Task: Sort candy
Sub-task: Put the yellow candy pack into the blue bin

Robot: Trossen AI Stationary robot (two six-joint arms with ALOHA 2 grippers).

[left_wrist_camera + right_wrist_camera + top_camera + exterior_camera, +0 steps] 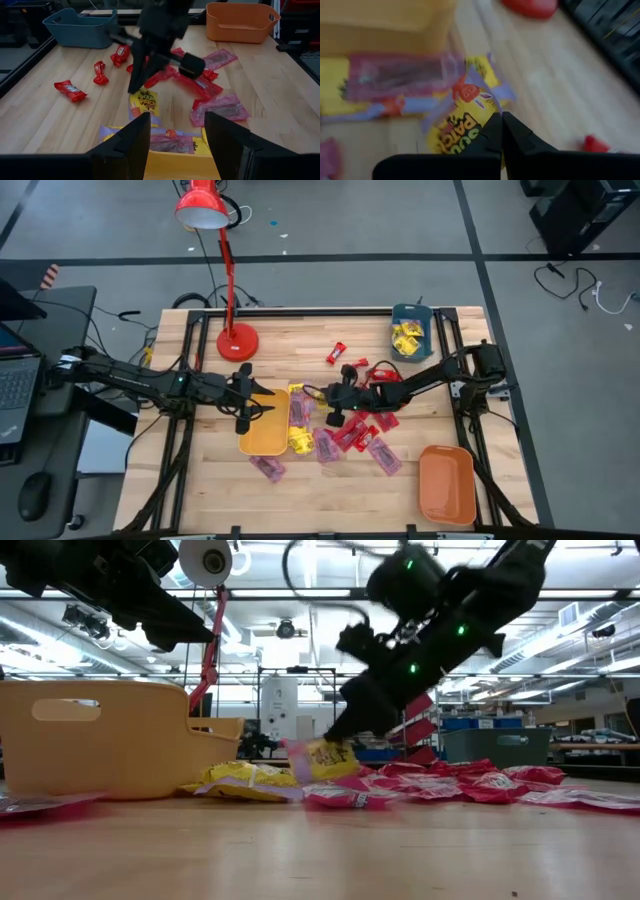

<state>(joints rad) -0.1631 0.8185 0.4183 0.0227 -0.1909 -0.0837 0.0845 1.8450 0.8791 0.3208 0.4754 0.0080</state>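
Note:
Candy lies scattered mid-table: red wrappers, pinkish packets and yellow packets. My right gripper reaches in from the table's right and is shut on one yellow packet with dark print, just right of the yellow tray. My left gripper hovers open over that tray's far edge, its fingers apart and touching nothing. Yellow and pinkish packets lie flat just below and ahead of it. My right gripper pinches the yellow packet by its upper edge between the tips of its two fingers. The fingers slant down from the table's right. The packet hangs tilted below the fingertips, low over other sweets; whether its lower end still touches them, I cannot tell.
A teal tray with yellow packets stands at the far right, and an orange tray at the near right. A red lamp's base sits at the far left of the table. Bare wood lies along the near edge.

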